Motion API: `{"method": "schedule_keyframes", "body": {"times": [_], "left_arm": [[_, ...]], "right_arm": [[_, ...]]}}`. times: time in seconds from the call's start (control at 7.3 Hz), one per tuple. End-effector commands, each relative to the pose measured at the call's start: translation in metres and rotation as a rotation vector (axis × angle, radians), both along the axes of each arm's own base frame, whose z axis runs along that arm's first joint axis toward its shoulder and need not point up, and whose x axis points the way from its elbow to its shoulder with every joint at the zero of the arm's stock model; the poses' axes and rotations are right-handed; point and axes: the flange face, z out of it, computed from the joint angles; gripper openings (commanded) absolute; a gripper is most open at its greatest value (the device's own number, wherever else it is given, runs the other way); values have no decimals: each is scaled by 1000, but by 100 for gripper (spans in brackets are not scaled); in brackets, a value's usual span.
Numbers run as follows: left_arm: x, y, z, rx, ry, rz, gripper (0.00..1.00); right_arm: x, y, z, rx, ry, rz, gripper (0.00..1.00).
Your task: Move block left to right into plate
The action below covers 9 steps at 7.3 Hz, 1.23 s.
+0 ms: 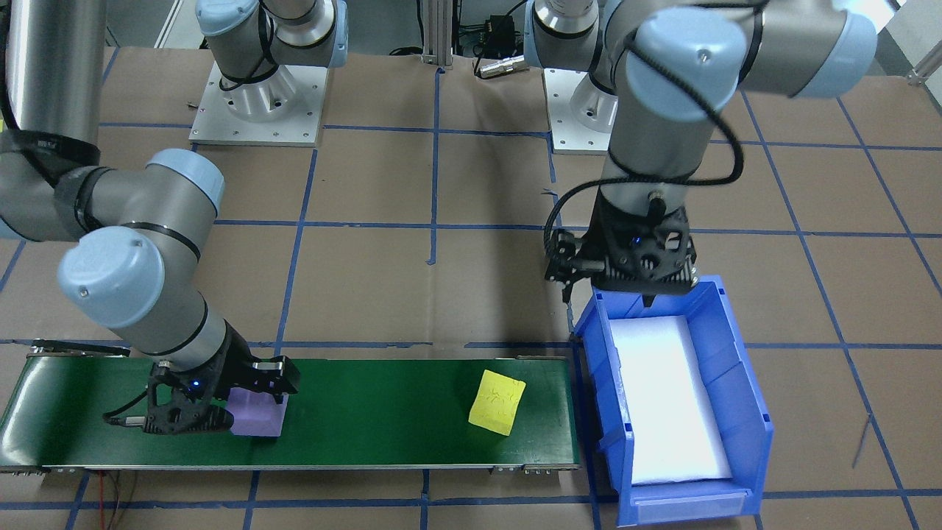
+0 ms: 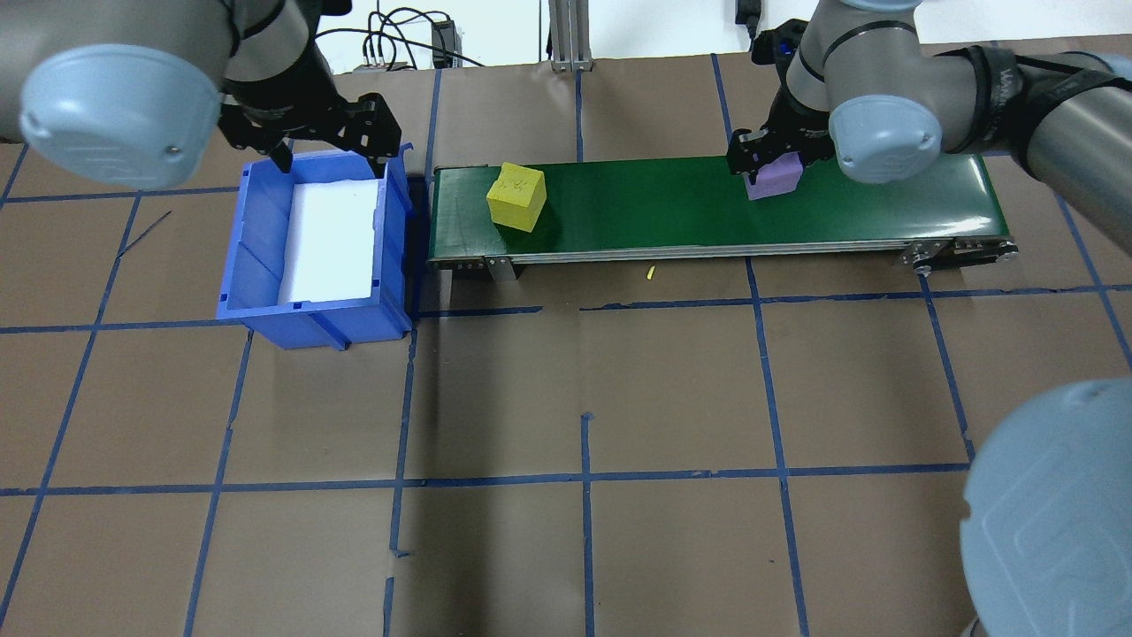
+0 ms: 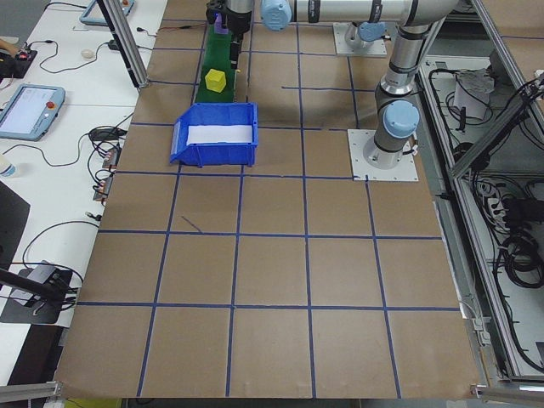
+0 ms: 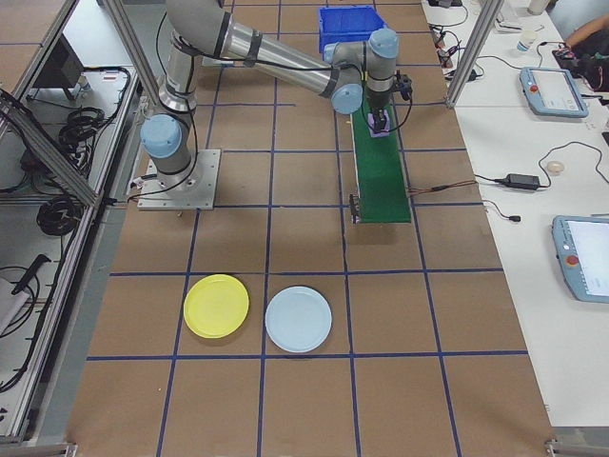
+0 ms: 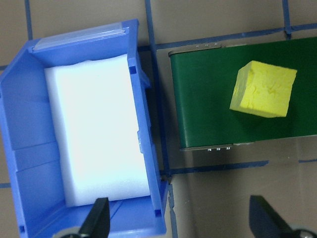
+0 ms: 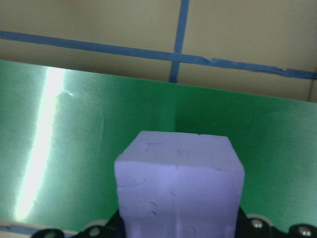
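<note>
A purple foam block (image 1: 259, 419) is held just above the right part of the green conveyor belt (image 2: 672, 208). My right gripper (image 2: 771, 168) is shut on it, and the block (image 6: 179, 188) fills the lower middle of the right wrist view. A yellow foam block (image 2: 516, 195) lies free on the belt's left end, also seen as the yellow block (image 5: 263, 89) from the left wrist. My left gripper (image 1: 625, 294) hangs open over the back edge of the blue bin (image 2: 256, 265), holding nothing. The yellow plate (image 4: 216, 306) lies on the table far to the robot's right.
A light blue plate (image 4: 298, 319) lies beside the yellow one. White foam (image 5: 96, 134) lines the bin, which stands against the belt's left end. Blue tape lines grid the brown tabletop. Both arm bases (image 1: 257, 103) stand behind the belt.
</note>
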Motion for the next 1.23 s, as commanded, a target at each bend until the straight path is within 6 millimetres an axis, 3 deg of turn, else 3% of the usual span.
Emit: {"method": "schedule_keyframes", "body": {"times": [0.0, 0.14, 0.41, 0.55, 0.68, 0.82, 0.96, 1.1], "left_arm": [[20, 45, 34, 32, -4, 37, 100], [20, 51, 38, 34, -3, 37, 100], [19, 54, 28, 82, 8, -28, 100], [25, 52, 35, 67, 7, -19, 100], [35, 52, 35, 76, 0, 3, 100], [38, 55, 38, 72, 5, 9, 100], [39, 57, 34, 79, 10, 13, 100], [41, 56, 37, 71, 25, 19, 100]], "right_arm": [[-104, 36, 52, 64, 111, 130, 29], [-183, 61, 64, 119, 132, 188, 29], [-320, 114, 55, 168, 131, 321, 28], [-387, 150, 50, 192, 116, 342, 28], [-441, 187, 28, 202, 97, 328, 28], [-479, 213, -4, 204, 114, 363, 29], [-518, 239, -39, 210, 112, 362, 38], [-549, 261, -88, 228, 39, 309, 61]]}}
